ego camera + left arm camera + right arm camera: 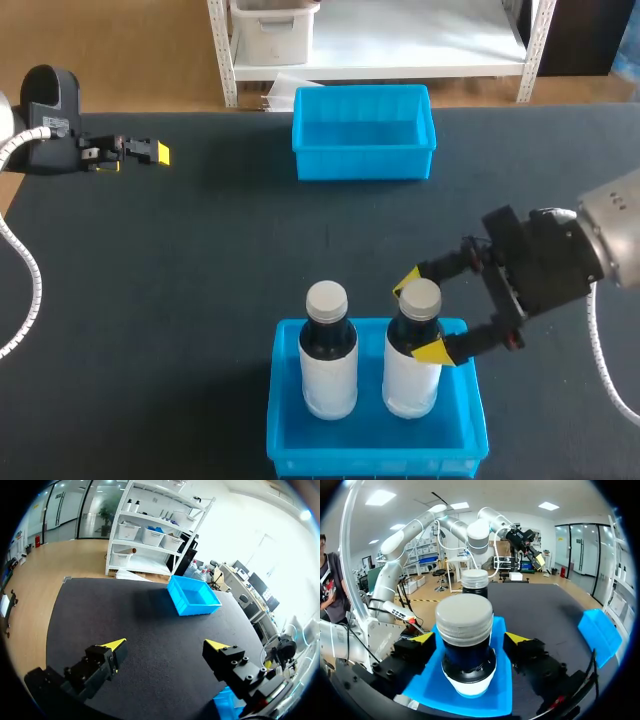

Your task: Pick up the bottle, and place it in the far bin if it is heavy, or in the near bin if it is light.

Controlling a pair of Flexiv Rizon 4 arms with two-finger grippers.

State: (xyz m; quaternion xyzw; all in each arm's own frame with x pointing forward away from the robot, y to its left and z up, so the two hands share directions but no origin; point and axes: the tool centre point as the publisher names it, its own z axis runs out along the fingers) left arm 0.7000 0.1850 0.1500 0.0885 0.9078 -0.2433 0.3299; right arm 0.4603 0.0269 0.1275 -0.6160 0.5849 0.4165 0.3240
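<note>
Bottle (465, 645), second bottle (475, 582) half behind it

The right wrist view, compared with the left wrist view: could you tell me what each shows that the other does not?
Only the right wrist view: the nearer bottle between the right gripper's open fingers, a second bottle behind it. Only the left wrist view: the left gripper's fingers wide apart over bare table. Both: the far bin and the table.
</note>
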